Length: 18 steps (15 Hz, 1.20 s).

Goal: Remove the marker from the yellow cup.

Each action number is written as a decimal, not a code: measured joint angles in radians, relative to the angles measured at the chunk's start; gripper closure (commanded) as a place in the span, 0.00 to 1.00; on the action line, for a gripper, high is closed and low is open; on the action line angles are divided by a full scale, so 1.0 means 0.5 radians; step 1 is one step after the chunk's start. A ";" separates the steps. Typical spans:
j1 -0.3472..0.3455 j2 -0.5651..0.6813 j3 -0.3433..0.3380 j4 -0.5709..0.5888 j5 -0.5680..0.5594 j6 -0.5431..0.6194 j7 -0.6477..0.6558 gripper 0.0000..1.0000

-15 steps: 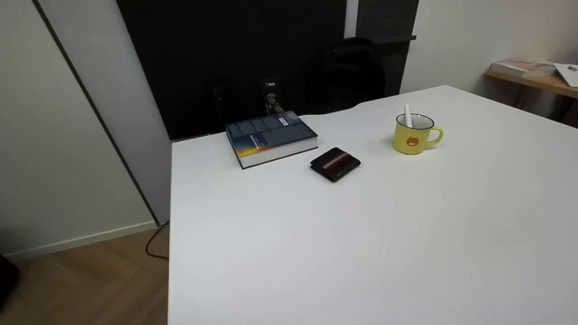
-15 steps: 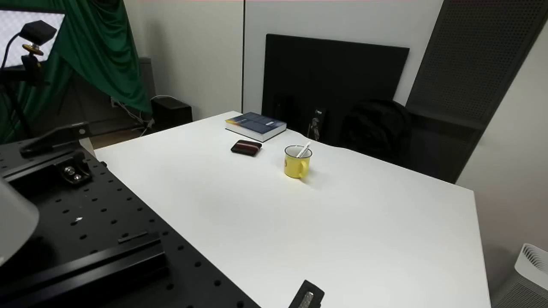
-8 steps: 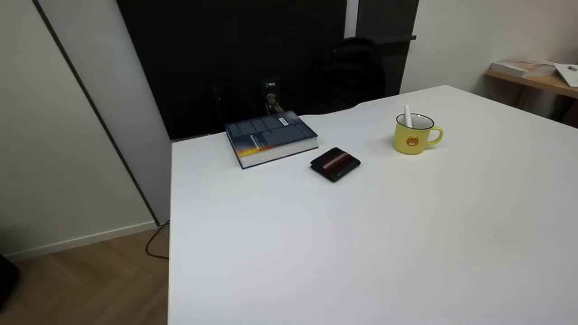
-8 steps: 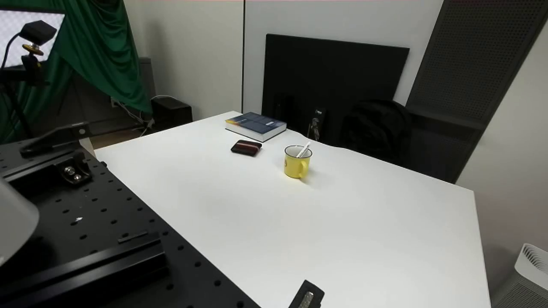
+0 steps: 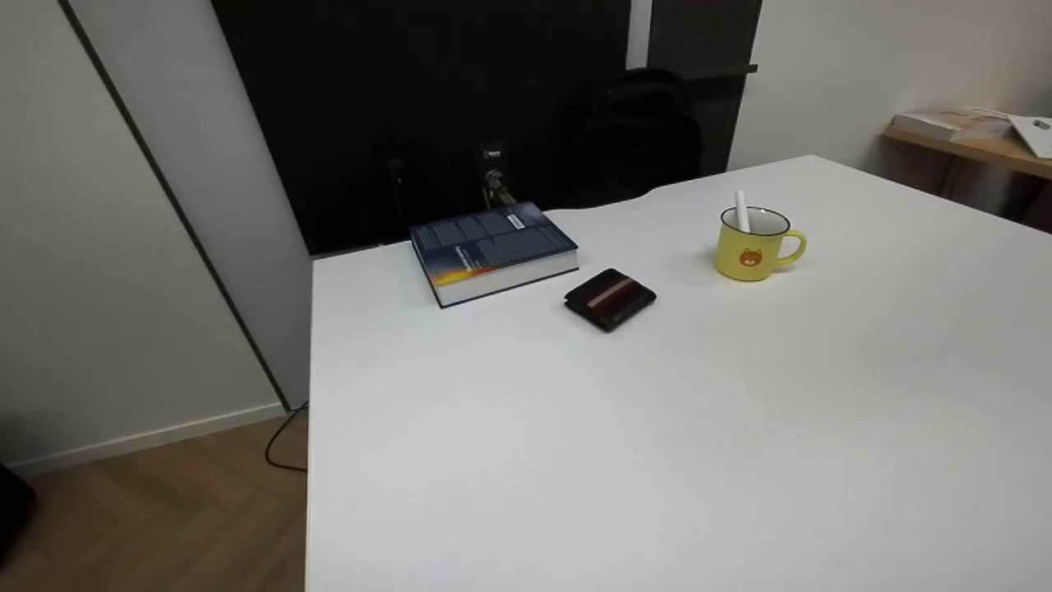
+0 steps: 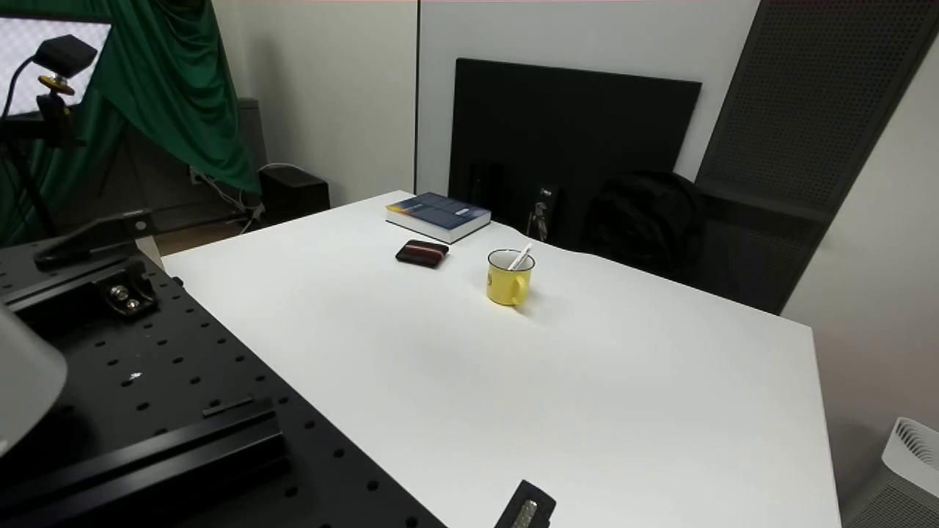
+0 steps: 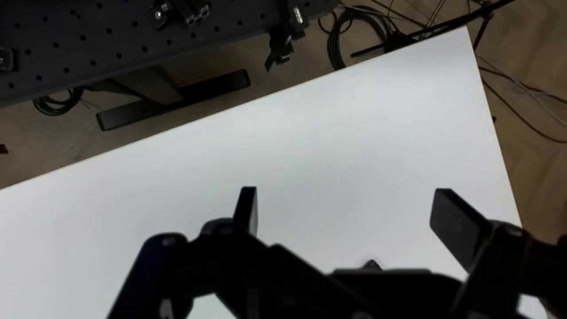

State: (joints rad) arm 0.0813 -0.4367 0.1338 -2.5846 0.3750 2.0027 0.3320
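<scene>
White marker leans inside the yellow cup, 1 end sticking out above. The hand, away from this cup, is wide and holds nothing. I judge the step is approach; next, it should centre over the marker.

The yellow cup stands upright on the tabletop, squat, with a dark rim, pale inside, a side handle and an orange animal face on its wall. The marker is slim and white where it shows; it sits in the cup, tilted, its upper end above the rim, its lower end hidden inside.
</scene>
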 measured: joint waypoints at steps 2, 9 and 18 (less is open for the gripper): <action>-0.073 0.002 -0.069 0.021 -0.055 0.050 -0.058 0.00; -0.228 0.145 -0.211 0.162 -0.179 0.205 -0.135 0.00; -0.268 0.338 -0.249 0.272 -0.268 0.353 -0.134 0.00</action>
State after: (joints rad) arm -0.0529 -0.2675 0.0094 -2.4485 0.2412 2.1791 0.2649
